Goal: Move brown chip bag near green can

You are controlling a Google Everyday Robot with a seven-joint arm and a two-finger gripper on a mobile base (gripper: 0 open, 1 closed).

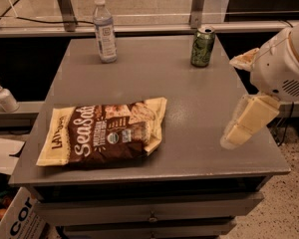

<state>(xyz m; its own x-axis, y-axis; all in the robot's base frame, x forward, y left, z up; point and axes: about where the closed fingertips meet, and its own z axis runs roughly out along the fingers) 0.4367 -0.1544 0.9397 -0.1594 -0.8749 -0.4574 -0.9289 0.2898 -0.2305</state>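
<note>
The brown chip bag [104, 132] lies flat on the front left part of the grey table [189, 98], with its white "Sea Salt" lettering facing up. The green can [203, 46] stands upright at the back right of the table. My gripper [232, 137] hangs over the table's right front part, pointing down and to the left. It is well to the right of the bag, in front of the can, and touches neither. Nothing shows in it.
A clear plastic bottle [104, 30] with a white cap stands at the back left of the table. A white pump bottle [3, 96] sits on a ledge to the left. A cardboard box [15, 218] is on the floor at the lower left. Drawers run below the tabletop.
</note>
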